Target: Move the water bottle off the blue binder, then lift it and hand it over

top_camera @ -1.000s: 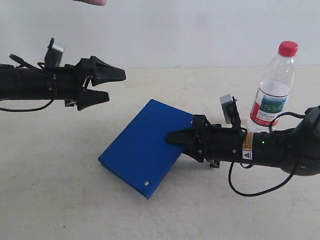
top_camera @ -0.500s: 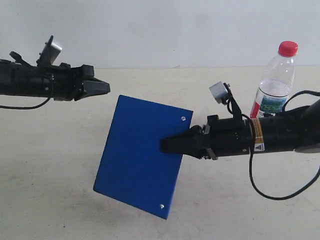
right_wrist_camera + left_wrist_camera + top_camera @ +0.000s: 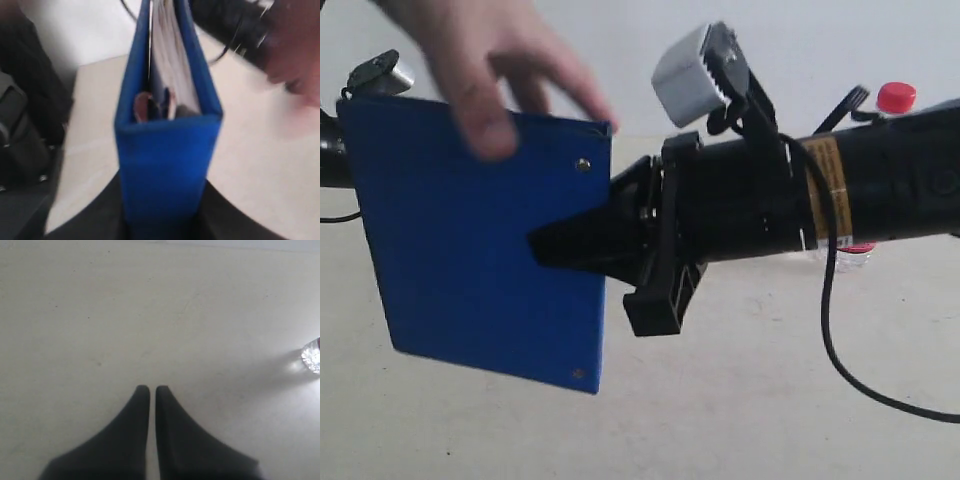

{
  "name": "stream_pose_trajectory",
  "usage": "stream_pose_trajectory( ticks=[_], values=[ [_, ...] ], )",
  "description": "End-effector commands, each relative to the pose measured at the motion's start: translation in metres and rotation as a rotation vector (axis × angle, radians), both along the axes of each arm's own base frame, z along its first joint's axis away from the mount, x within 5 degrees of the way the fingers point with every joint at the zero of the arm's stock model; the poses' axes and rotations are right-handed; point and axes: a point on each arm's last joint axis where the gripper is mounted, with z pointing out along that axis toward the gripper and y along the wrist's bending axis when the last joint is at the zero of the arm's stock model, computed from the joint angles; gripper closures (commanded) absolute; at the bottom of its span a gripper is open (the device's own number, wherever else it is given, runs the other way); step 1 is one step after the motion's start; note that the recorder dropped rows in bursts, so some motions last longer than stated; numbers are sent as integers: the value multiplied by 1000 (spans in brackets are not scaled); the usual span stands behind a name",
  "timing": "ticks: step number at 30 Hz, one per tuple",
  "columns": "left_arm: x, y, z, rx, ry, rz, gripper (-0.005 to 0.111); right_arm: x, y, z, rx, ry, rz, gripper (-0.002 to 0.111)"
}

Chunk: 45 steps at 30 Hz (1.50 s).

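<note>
The blue binder (image 3: 480, 250) hangs upright in the air, close to the exterior camera, with my right gripper (image 3: 552, 250) shut on its right edge. In the right wrist view the binder (image 3: 167, 160) stands spine-first between the two black fingers, white pages showing inside. A person's hand (image 3: 490, 70) reaches over the binder's top edge. The water bottle (image 3: 896, 97) stands behind my right arm, only its red cap and a strip of label showing. My left gripper (image 3: 149, 388) is shut and holds nothing above the bare table; the binder hides it in the exterior view.
The pale table (image 3: 750, 420) lies below. A glinting bit of clear plastic (image 3: 312, 355) sits at the edge of the left wrist view. The person's fingers (image 3: 295, 50) are near the binder's far end. Dark bags (image 3: 25, 125) lie beside the table.
My right gripper has carried the binder up and toward the exterior camera. A hand has come down over its top edge. The left arm is now behind the binder.
</note>
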Motion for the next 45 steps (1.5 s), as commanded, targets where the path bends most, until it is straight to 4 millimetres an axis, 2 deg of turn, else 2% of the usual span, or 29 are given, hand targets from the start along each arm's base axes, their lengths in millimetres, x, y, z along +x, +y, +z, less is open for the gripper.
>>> stream_pose_trajectory(
  ticks=[1,5,10,12,17,19,23,25,27,28,29,30,31,32,33,34,35,36,37,39,42,43,45],
  values=[
    [-14,0,-5,69,-40,-26,102,-10,-5,49,89,-138,-69,108],
    [-19,1,-3,91,-61,-42,102,-14,-10,71,132,-184,-87,108],
    [-19,1,-1,93,-66,-40,102,-13,-10,69,110,-191,-97,107],
    [-19,1,-1,93,-66,-40,102,-12,-10,68,90,-203,-104,99],
    [-19,2,-1,93,-66,-38,102,-12,-11,67,75,-214,-104,63],
    [-19,2,-1,93,-66,-38,102,-11,-11,67,72,-213,-114,59],
    [-19,2,-1,141,-100,-68,102,-9,-15,66,26,-216,-162,60],
    [-17,5,2,239,-170,-108,102,-14,-26,71,-68,-301,-202,60],
    [-13,11,18,344,-243,-84,102,-25,-46,94,-34,-366,-337,60],
    [-16,17,39,434,-319,-60,102,-39,-68,119,42,-426,-476,60],
    [-20,21,52,465,-350,-27,102,-49,-79,131,92,-449,-529,60],
    [-32,24,78,470,-419,6,102,-72,-105,152,208,-480,-645,64],
    [-47,25,98,466,-479,21,102,-93,-126,161,274,-530,-713,79],
    [-60,26,110,463,-518,31,102,-110,-139,162,305,-580,-728,91],
    [-80,28,122,463,-561,46,102,-136,-157,158,356,-630,-733,108],
    [-92,30,125,471,-574,64,102,-148,-163,148,388,-616,-711,108],
    [-114,34,129,485,-597,94,102,-170,-172,130,440,-597,-655,109],
    [-128,37,133,493,-621,118,102,-182,-176,119,465,-596,-625,109],
    [-148,40,141,461,-649,163,102,-187,-179,94,462,-574,-609,109],
    [-173,43,147,400,-687,206,102,-186,-180,67,439,-554,-633,109],
    [-207,45,151,312,-742,256,102,-161,-180,18,329,-466,-787,109],
    [-218,46,152,289,-765,271,102,-152,-184,7,299,-437,-875,109],
    [-237,48,150,269,-806,284,102,-144,-190,6,276,-430,-982,109]
  ],
)
